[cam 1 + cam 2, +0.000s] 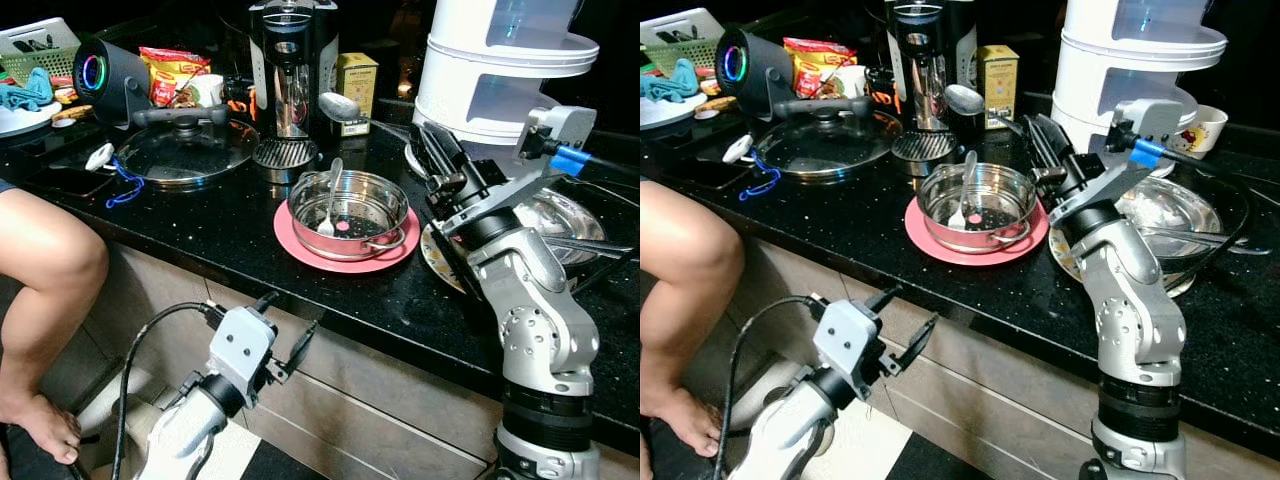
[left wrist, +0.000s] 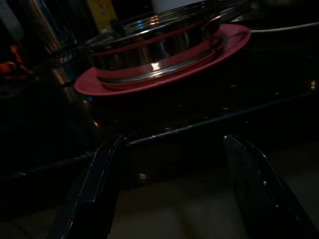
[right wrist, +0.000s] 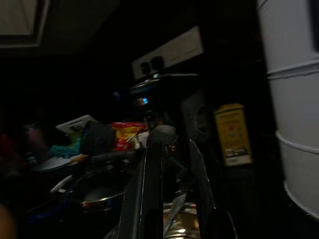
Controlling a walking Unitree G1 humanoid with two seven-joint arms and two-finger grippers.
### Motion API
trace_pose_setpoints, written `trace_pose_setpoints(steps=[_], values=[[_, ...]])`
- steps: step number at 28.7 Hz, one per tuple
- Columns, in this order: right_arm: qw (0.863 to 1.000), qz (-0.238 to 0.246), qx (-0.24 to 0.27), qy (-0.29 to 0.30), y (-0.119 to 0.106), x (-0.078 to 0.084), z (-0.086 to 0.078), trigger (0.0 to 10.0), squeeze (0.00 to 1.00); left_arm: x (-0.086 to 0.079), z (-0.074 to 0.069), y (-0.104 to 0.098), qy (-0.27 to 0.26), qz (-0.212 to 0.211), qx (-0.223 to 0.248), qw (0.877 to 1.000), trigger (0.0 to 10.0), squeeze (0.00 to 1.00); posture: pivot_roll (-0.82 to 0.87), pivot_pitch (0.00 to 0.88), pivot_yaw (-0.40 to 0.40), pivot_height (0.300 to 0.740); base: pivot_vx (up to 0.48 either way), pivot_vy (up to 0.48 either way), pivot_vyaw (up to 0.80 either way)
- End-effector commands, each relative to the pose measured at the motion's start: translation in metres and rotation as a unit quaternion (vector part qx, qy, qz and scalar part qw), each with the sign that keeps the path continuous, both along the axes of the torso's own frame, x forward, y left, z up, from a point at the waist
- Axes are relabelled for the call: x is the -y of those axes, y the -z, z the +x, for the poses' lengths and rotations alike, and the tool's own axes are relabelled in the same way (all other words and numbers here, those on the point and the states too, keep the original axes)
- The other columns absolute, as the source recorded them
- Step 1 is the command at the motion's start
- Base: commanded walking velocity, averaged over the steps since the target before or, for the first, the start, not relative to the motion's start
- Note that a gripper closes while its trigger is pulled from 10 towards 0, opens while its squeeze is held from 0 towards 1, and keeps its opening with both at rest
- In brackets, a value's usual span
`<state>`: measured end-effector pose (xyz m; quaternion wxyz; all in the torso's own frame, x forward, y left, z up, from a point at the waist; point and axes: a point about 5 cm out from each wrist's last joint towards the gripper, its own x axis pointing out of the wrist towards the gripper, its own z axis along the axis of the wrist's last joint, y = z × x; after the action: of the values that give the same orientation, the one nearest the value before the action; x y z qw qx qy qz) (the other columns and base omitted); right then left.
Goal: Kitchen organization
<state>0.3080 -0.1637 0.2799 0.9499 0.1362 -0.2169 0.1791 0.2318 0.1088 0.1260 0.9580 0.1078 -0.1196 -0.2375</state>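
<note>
Nearest in, the left gripper (image 1: pixel 290 325) is held low in front of the counter edge (image 1: pixel 330 315), below the worktop at about seven o'clock from the pot, with its two black fingers (image 2: pixel 102 184) spread wide and nothing between them. Just up from it, on the black counter, the steel pot (image 1: pixel 348 212) is seated on the pink plate (image 1: pixel 300 245), and a spoon (image 1: pixel 330 200) is leaned inside against the rim. At three o'clock from the pot, the right gripper (image 1: pixel 432 150) is raised above the worktop, its long fingers drawn close together with only a narrow gap and a ladle's handle gripped between them, holding its bowl in the air at twelve o'clock. Trouble could well be expected here: if the right arm is swung toward the pot, its elbow could be dragged across the metal dish (image 1: pixel 565 225) at four o'clock, and the pot handle could be clipped so that pot and plate are slid toward the edge together. The loose spoon would probably be tipped out by any lift. If the left gripper is raised straight up, the counter lip would be struck. Farther back, the glass lid (image 1: pixel 185 150) at ten o'clock and the coffee machine (image 1: pixel 290 70) crowd any reach, and a person's bare leg (image 1: pixel 45 270) is kept close at nine o'clock.
</note>
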Motion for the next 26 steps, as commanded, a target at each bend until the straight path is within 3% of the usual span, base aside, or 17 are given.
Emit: trace_pose_setpoints(steps=[1,5,6,12,22,26], values=[[1.0,0.0,0.006,0.015,-0.001,0.003,0.001,10.0,0.0,0.0,-0.001,-0.001,-0.005,0.007,0.01,1.0,10.0,0.0,-0.01,0.0,0.002,0.74,0.0,0.0,0.0],[0.999,-0.002,0.003,0.043,-0.001,0.008,0.004,10.0,0.0,0.001,0.0,-0.001,0.002,0.009,0.011,1.0,10.0,0.0,-0.01,0.0,0.002,0.74,0.0,0.0,0.0],[0.998,-0.008,-0.005,0.07,0.0,0.014,0.007,10.0,0.0,0.006,0.0,0.001,0.021,0.016,0.01,1.0,10.0,0.0,-0.01,0.0,0.002,0.74,0.0,0.0,-0.8],[0.996,-0.001,-0.004,0.092,0.0,0.022,0.009,10.0,0.0,0.012,-0.001,0.002,0.044,0.022,0.01,0.999,10.0,0.0,-0.02,0.0,0.001,0.74,0.0,0.0,-0.8],[0.996,0.025,0.013,0.087,-0.007,0.027,0.007,10.0,0.0,0.015,-0.001,0.004,0.051,0.028,0.011,0.998,10.0,0.0,-0.02,0.0,0.0,0.74,0.0,0.0,-0.8],[0.996,0.046,0.027,0.076,-0.013,0.027,0.006,10.0,0.0,0.015,-0.001,0.004,0.051,0.028,0.011,0.998,10.0,0.0,-0.02,0.0,-0.001,0.74,0.0,0.0,-0.25]])
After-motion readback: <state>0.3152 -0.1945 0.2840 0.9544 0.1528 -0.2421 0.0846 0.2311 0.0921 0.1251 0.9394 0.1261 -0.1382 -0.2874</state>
